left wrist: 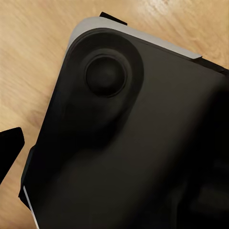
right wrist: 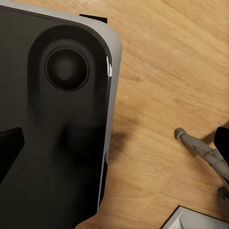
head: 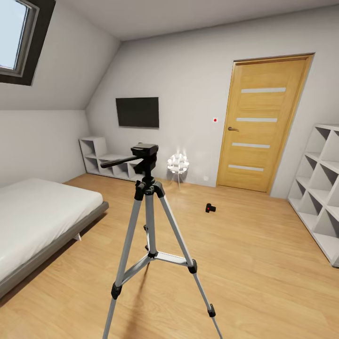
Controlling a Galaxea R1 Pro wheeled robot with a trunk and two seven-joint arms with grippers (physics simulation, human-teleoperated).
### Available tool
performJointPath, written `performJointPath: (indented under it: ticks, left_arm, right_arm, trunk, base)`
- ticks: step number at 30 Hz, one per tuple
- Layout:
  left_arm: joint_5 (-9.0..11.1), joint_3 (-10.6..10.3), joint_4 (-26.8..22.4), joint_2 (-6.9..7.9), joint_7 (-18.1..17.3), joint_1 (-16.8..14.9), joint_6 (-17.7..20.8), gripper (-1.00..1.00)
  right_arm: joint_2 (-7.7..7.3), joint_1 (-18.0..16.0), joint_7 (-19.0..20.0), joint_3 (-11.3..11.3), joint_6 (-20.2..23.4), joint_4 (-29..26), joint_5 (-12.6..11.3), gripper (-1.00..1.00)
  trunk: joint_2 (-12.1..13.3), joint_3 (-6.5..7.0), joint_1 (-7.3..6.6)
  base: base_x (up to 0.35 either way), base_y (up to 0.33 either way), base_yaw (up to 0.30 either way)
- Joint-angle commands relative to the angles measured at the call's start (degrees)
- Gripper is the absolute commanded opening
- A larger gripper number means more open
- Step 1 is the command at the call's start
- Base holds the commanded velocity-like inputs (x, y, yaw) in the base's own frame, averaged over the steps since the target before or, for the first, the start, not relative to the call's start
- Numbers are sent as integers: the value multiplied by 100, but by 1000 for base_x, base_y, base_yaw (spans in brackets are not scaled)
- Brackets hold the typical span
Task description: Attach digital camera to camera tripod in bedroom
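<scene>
The camera tripod [head: 149, 221] stands close in front of me on the wood floor, its silver legs spread and its black head [head: 144, 151] bare, the pan handle pointing left. The digital camera [head: 210, 207], small and black, lies on the floor beyond the tripod, toward the door. In the left wrist view one black fingertip [left wrist: 9, 149] shows beside a dark rounded panel of my own body [left wrist: 129, 138]. The right wrist view shows the dark panel [right wrist: 57, 124] too, but both black fingertips, wide apart. The right jaws stand open; the left view does not show how its jaws stand.
A grey low bed [head: 37, 221] fills the left side. White cube shelves [head: 320, 188] line the right wall and a low white shelf [head: 106, 162] the far wall. A wooden door [head: 261, 122] and a small white lamp [head: 178, 165] stand at the back.
</scene>
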Motion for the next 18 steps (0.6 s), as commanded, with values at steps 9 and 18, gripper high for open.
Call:
performJointPath:
  ticks: [9,18]
  left_arm:
    - [2,44,-5,-2,-3,1,-9,100]
    - [3,25,-3,-7,-3,1,-9,100]
  right_arm:
    - [-1,-1,-5,6,-14,1,51,100]
    - [2,-1,-10,-11,-7,-6,46,100]
  trunk:
    - [-2,-4,0]
    - [-2,-4,0]
  base:
    - [0,0,0]
    - [11,0,0]
